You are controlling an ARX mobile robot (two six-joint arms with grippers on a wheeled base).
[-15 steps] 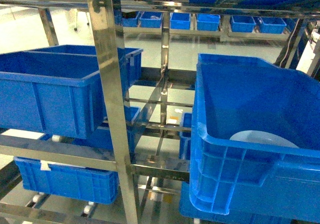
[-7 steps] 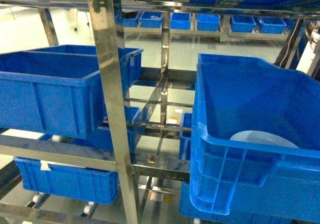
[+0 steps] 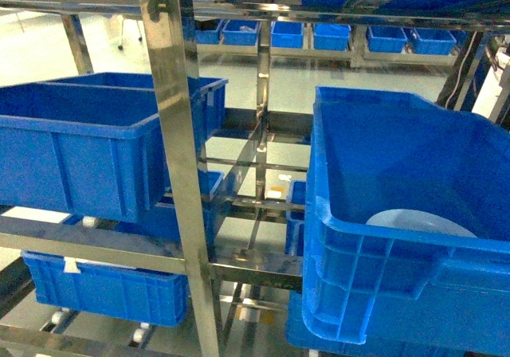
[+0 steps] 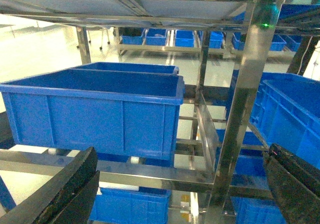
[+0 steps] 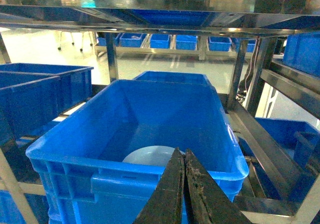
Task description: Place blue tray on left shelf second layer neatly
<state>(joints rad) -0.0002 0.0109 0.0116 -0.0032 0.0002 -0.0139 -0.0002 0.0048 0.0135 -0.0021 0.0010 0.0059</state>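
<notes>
Shelving of steel posts (image 3: 177, 134) is carrying deep blue crates (image 3: 88, 146), and a white round plate (image 5: 150, 156) is lying inside the right crate (image 5: 150, 119), awaiting pickup, with right fingers (image 5: 181, 184) pressed together, left fingers (image 4: 75, 184) spread.

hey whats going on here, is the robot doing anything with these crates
Nothing is being handled yet. The robot faces a steel rack stacked with dark blue crates. A white round plate lies flat in the bottom of the right-hand crate, untouched. The right gripper hangs in front of that crate with its jaws shut and empty. The left gripper is open, aimed at the left crate on the rack, also holding nothing. So the plate has not been picked up.
</notes>
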